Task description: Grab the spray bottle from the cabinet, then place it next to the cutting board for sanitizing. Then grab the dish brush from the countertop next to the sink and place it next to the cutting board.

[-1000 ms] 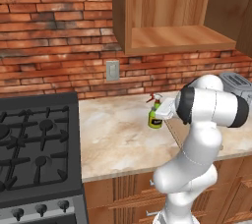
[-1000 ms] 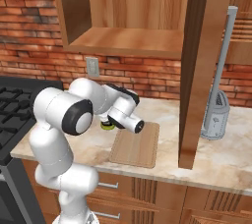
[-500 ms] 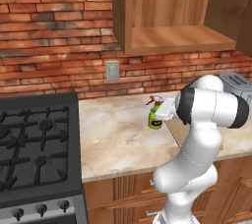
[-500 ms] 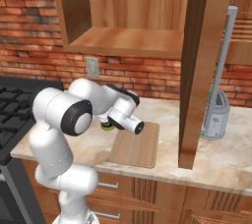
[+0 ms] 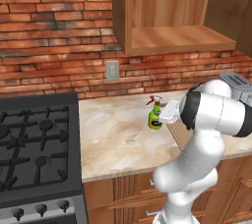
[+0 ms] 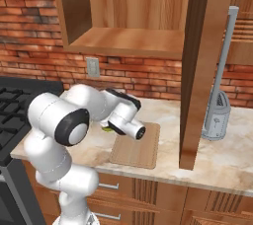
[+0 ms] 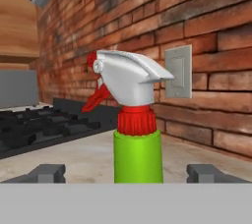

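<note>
I've got the spray bottle (image 5: pixel 155 115) standing upright on the countertop (image 5: pixel 118 134), green body, white trigger head, red nozzle pointing left toward the stove (image 5: pixel 34 154) in the left base view. On my hand camera the spray bottle (image 7: pixel 134 125) sits dead centre between the two finger tips, and there's clear daylight on both sides of it: the gripper (image 7: pixel 125 173) is spread wide, pads off the green body, holding nothing. One dark fingertip (image 7: pixel 47 173) sits out to the left and the other out to the right, both apart from the bottle.

From the right base view, the arm's forearm covers most of the bottle; I can make out just a sliver of green by the wrist. The cutting board (image 6: pixel 137 144) lies flat on the counter right there, just beside that spot, its near edge close to the counter's front edge. So the bottle is down next to the board, on the board's stove side.

The cabinet (image 5: pixel 172 16) hangs above on the brick wall (image 5: pixel 54 31), door open, its wooden shelf (image 6: pixel 128 39) showing. A wall outlet (image 5: pixel 112 70) sits behind the bottle, also visible on my hand camera. A toaster (image 5: pixel 238 84) peeks out behind the arm's elbow, and off to the right in the right base view the same grey toaster rests on the counter.
</note>
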Controlling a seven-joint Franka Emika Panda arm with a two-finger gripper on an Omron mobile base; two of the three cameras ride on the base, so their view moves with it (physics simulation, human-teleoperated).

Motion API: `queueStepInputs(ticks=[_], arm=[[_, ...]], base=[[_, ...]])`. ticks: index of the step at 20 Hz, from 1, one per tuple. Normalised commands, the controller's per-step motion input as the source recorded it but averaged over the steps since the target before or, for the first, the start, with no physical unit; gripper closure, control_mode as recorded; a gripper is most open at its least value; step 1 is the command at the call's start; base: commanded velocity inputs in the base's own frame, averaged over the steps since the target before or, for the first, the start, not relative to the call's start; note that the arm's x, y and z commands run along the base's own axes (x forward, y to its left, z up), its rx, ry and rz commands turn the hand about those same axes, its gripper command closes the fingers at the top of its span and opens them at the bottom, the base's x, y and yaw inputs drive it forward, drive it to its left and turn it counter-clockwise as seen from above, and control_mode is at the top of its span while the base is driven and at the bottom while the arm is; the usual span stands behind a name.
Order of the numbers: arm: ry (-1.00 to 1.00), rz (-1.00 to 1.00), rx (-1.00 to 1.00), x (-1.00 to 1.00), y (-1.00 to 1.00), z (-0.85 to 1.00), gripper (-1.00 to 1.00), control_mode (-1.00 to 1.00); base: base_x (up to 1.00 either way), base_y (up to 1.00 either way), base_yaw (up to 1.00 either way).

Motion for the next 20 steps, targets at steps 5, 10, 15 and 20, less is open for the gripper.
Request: queueStepInputs(ticks=[5,10,15,20], arm=[[0.00,-0.01,0.00,-0.27,-0.24,0.24,-1.00,-1.00],[-0.02,-0.01,0.00,-0.57,-0.07,0.61,-1.00,-1.00],[0.14,-0.06,-0.04,-0.38,0.00,0.82,-1.00,-1.00],[0.36,-0.11,-0.13,-0.38,0.00,0.79,-1.00,-1.00]], base=[[0.00,0.00,0.00],[0.00,0.00,0.00],[0.00,0.00,0.00],[0.00,0.00,0.00]])
